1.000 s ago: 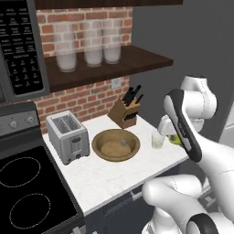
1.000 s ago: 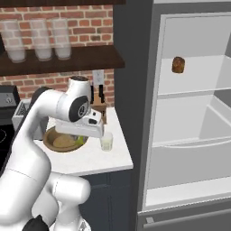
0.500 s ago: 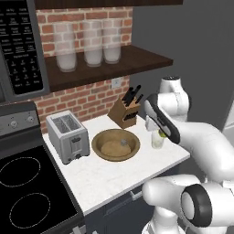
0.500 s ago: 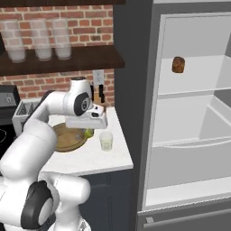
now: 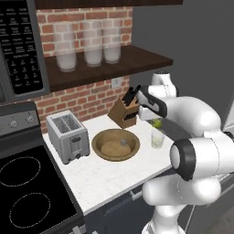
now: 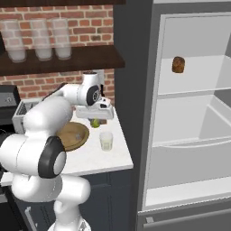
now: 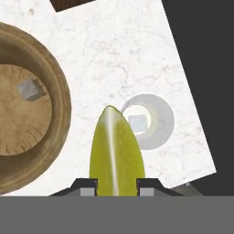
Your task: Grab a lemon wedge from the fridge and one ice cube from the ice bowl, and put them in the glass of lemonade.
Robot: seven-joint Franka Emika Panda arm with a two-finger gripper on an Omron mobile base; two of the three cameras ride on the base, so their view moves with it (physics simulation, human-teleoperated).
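Between the fingers (image 7: 86, 187) sits the lemon wedge (image 7: 116, 153), clamped at its broad end, its pointed tip reaching ahead toward the glass (image 7: 146, 121) just beyond. Yellow-green with a pale ridge along its back, it is likely light, soft and slick, so a grip across the thick middle seems safest. An ice cube (image 7: 31, 89) lies in the bowl (image 7: 59, 98), off to one side.

Ice bowl (image 5: 115, 145) betw toaster (image 5: 67, 135) & glass of lemonade (image 5: 157, 138) on counter (image 5: 103, 176). Knife block (image 5: 125, 111) behind bowl. Fridge (image 6: 189, 113) right of counter.
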